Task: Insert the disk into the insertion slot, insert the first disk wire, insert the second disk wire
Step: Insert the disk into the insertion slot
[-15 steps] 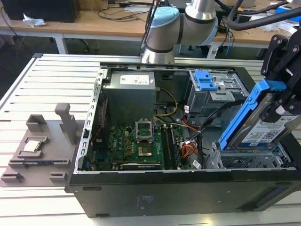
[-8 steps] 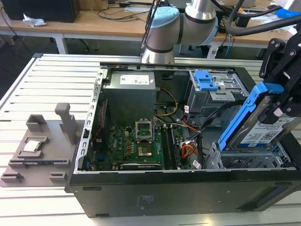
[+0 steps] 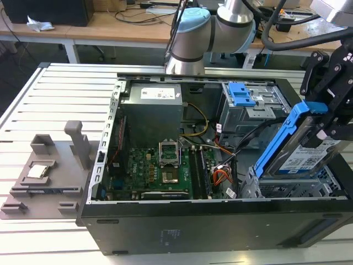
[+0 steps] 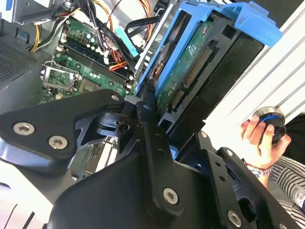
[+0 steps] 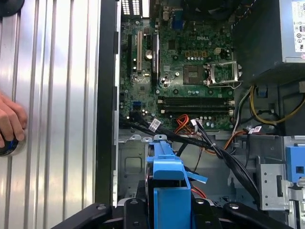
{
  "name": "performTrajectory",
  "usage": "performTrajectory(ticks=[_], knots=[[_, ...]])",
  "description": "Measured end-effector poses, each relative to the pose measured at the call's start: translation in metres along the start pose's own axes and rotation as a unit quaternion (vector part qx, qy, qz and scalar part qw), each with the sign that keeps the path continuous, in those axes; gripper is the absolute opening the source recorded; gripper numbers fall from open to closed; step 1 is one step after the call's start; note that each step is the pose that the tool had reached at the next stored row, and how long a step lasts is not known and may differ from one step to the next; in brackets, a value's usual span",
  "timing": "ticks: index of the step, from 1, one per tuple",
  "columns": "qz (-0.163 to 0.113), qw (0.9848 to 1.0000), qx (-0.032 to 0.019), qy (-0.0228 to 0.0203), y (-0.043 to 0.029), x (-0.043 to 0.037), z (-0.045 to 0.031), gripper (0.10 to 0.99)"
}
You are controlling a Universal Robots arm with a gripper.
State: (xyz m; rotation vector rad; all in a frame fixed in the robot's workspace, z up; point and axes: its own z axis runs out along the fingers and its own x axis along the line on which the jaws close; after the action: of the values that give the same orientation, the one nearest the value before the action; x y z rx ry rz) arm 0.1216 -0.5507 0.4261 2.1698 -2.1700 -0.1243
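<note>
**Claw holds the disk tilted over the slot**

The claw (image 3: 324, 124) is clenched on the disk (image 3: 306, 157), a silver drive with a white-and-blue label set in a bright blue frame. In the exterior view the disk hangs tilted, its upper end leaning toward the exterior view's right. It is over one corner of the open computer case (image 3: 165, 232), which stands on the slatted tabletop (image 3: 55, 88).

The slot (image 3: 287, 190), a silver perforated metal cage, sits in that corner of the case, just under the disk. The disk's lower edge is at the cage's open top, and I cannot tell whether the two touch. The disk is not yet seated in the slot.

In the second wrist view the disk shows its green circuit board and connector, and the black fingers (image 4: 147, 121) press on the blue frame.

A taller grey cage with a blue latch (image 3: 242, 96) stands at the case's far edge, beyond the slot. The green motherboard (image 3: 160, 165) lies on the case floor, and loose wires (image 3: 220, 178) lie between it and the slot.

A grey holder (image 3: 44, 176) rests on the tabletop beside the case, at the exterior view's left. A person's hand (image 4: 257, 136) rests on a round black knob (image 4: 271, 121) on the tabletop beside the case
</note>
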Motion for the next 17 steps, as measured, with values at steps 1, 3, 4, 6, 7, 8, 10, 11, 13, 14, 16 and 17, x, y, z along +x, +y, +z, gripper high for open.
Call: performTrajectory(ticks=[1, 3, 4, 6, 7, 8, 10, 11, 13, 14, 16, 17], knots=[[0.000, 1.0000, -0.0005, -0.0011, -0.0004, 0.0001, 0.0035, 0.361], [0.000, 1.0000, -0.0009, -0.0001, -0.0011, 0.0000, 0.0060, 0.361], [0.000, 1.0000, -0.0009, -0.0004, -0.0012, 0.0001, 0.0071, 0.361], [0.000, 1.0000, -0.0010, -0.0002, -0.0015, 0.0001, 0.0093, 0.361], [0.000, 1.0000, -0.0012, -0.0004, -0.0018, 0.0002, 0.0117, 0.361], [0.000, 1.0000, -0.0013, -0.0003, -0.0020, 0.0001, 0.0125, 0.361], [0.000, 1.0000, -0.0015, -0.0006, -0.0022, 0.0002, 0.0155, 0.361], [0.000, 1.0000, -0.0016, -0.0004, -0.0023, 0.0002, 0.0163, 0.361], [0.000, 1.0000, -0.0017, -0.0004, -0.0027, 0.0002, 0.0197, 0.361], [0.000, 1.0000, -0.0018, -0.0003, -0.0029, 0.0002, 0.0213, 0.361], [0.000, 1.0000, -0.0018, -0.0003, -0.0033, 0.0002, 0.0254, 0.361], [0.000, 1.0000, -0.0018, -0.0004, -0.0034, 0.0002, 0.0265, 0.361]])
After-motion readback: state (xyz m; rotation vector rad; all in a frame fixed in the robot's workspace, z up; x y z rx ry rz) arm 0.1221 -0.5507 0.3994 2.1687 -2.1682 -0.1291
